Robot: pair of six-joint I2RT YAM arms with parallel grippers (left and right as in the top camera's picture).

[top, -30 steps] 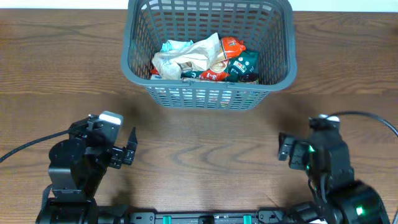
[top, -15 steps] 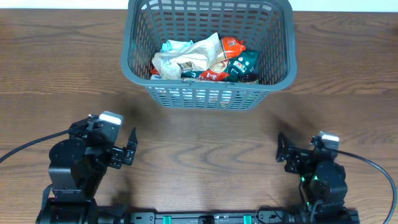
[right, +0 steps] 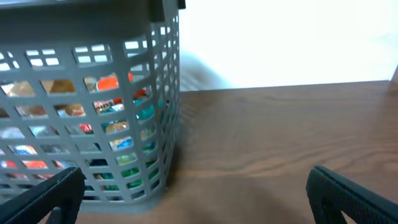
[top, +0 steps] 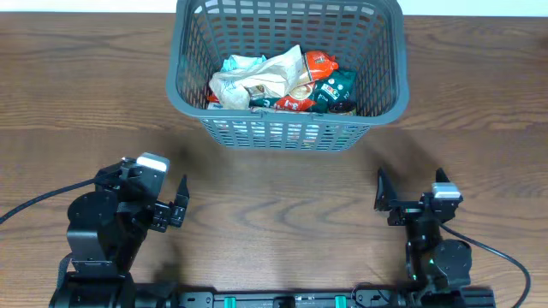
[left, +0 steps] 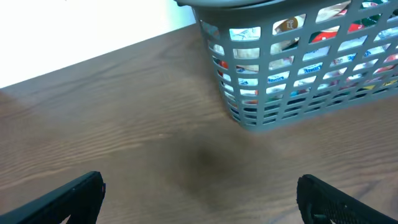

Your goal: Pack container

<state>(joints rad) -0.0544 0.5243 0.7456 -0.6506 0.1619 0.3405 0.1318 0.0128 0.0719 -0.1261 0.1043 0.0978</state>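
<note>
The container (top: 287,133) is a large dark grey slotted basket at the back centre of the table. It holds several crumpled snack packets (top: 274,81) in white, red and green. It also shows in the left wrist view (left: 298,74) and in the right wrist view (right: 93,124). My left gripper (top: 154,190) is open and empty near the front left, well short of the container; in its own view (left: 199,199) bare wood lies between the fingers. My right gripper (top: 409,190) is open and empty at the front right, and its own view (right: 196,196) shows the same.
The wooden table (top: 282,205) stretches between the container and both arms. A cable (top: 34,205) runs off to the left from the left arm, and another cable (top: 505,257) runs off right. A white wall lies beyond the table's far edge.
My right arm has swung inward to the left and folded low, its gripper now facing the container. The left arm and the container have not moved.
</note>
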